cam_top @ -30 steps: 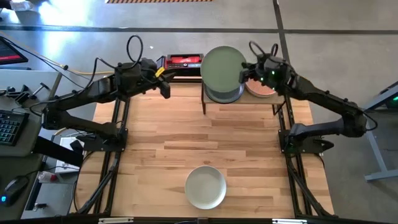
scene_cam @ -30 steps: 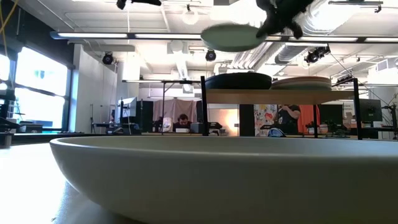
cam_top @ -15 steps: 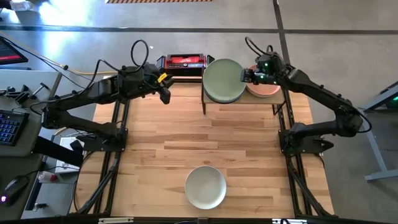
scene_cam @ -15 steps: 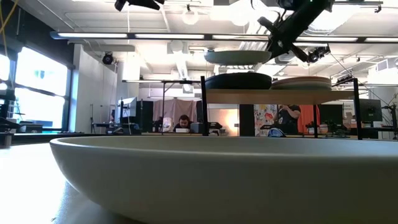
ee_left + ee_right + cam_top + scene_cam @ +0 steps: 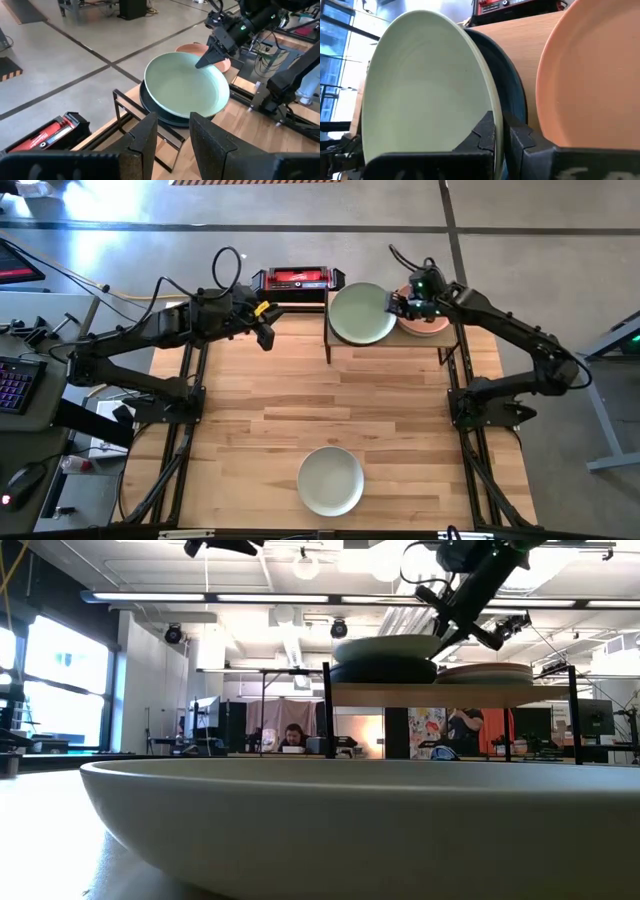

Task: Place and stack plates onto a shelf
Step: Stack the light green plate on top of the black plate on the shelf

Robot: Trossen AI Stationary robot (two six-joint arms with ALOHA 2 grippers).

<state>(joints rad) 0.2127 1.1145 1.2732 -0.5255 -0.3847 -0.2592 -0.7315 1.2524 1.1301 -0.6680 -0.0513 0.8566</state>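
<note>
My right gripper [image 5: 398, 306] is shut on the light green plate [image 5: 361, 314], which sits over the dark stack of plates [image 5: 380, 671] on the left half of the shelf [image 5: 430, 693]. A salmon stack [image 5: 428, 326] lies on the shelf's right half, beside the gripper. An off-white plate [image 5: 331, 480] rests on its base near the table's near edge and fills the low view. My left gripper [image 5: 265, 330] hovers open and empty over the table's far left part, left of the shelf. My right gripper pinches the light green plate's right rim [image 5: 495, 122], one finger over the inner face and one under it. The fingers come from the table's right, slanting down. The plate's left part lies on the dark stack [image 5: 514, 87]; the held rim [image 5: 437, 641] sits slightly higher.
A red-and-black box [image 5: 295, 279] lies at the table's far edge, just left of the shelf. The shelf's black posts [image 5: 327, 710] stand at its corners. Bare wood table [image 5: 330, 400] stretches between the shelf and the off-white plate.
My right gripper has come down over the shelf, still shut on the light green plate. The plate has dropped from well above the dark stack until its left part lies on it, and it has levelled from a steeper tilt.
</note>
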